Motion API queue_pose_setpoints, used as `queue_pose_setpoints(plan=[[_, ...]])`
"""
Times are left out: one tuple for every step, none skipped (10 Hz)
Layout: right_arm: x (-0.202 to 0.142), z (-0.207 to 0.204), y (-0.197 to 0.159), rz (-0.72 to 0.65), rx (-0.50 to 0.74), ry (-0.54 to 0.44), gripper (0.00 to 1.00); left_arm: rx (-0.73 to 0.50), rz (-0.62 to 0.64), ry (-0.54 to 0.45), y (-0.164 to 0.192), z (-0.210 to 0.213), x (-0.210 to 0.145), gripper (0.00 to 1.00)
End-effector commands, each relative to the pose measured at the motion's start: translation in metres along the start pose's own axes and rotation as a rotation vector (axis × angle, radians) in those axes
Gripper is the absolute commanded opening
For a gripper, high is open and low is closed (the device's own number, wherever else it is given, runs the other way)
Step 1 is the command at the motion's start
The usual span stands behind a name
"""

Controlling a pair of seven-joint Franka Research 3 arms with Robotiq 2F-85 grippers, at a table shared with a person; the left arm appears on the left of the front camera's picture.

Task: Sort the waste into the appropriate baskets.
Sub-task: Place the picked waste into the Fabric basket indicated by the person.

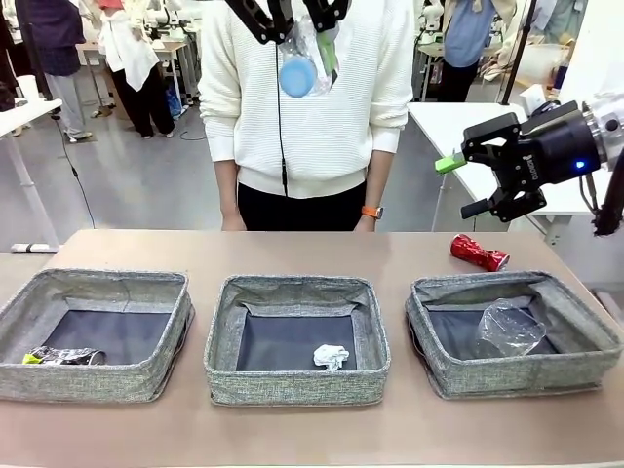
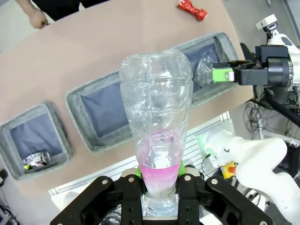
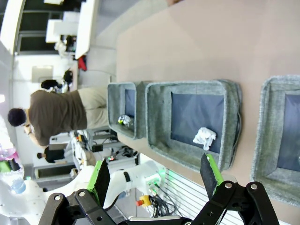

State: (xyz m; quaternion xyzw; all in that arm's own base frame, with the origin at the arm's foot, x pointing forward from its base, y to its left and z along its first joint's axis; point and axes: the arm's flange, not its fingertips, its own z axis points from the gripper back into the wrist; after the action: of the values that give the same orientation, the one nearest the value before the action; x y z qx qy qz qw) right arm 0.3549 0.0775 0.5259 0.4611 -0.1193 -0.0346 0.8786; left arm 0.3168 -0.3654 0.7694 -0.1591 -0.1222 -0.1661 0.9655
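Two fingers of the left gripper (image 2: 159, 190) are clamped on the pink-labelled part of the clear bottle (image 2: 157, 126), whose ribbed, dented body reaches out past the pads. In the front view it hangs high over the table (image 1: 127, 249), blue cap lowest. The right gripper (image 1: 462, 185) stands wide and empty, above the crushed red can (image 1: 479, 253), which lies on the table just behind the right basket (image 1: 585, 336).

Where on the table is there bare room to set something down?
The far strip of table between the baskets and the person is bare, apart from the crushed red can behind the right basket. The near strip is bare too. Gaps between baskets are narrow.
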Motion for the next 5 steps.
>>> queue_pose_setpoints(plan=[[0.0004,0.0008,0.0036,-0.013,-0.008,0.003,1.00,0.008,0.004,-0.010,0.0015,0.0032,-0.0015,0.22],[0.0004,0.0008,0.0036,-0.013,-0.008,0.003,1.00,0.008,0.004,-0.010,0.0015,0.0032,-0.0015,0.22],[0.0004,0.0008,0.0036,-0.013,-0.008,0.003,1.00,0.008,0.004,-0.010,0.0015,0.0032,-0.0015,0.22],[0.0004,0.0008,0.0036,-0.013,-0.008,0.003,1.00,0.008,0.004,-0.010,0.0015,0.0032,-0.0015,0.22],[0.0004,0.0008,0.0036,-0.013,-0.008,0.003,1.00,0.008,0.004,-0.010,0.0015,0.0032,-0.0015,0.22]])
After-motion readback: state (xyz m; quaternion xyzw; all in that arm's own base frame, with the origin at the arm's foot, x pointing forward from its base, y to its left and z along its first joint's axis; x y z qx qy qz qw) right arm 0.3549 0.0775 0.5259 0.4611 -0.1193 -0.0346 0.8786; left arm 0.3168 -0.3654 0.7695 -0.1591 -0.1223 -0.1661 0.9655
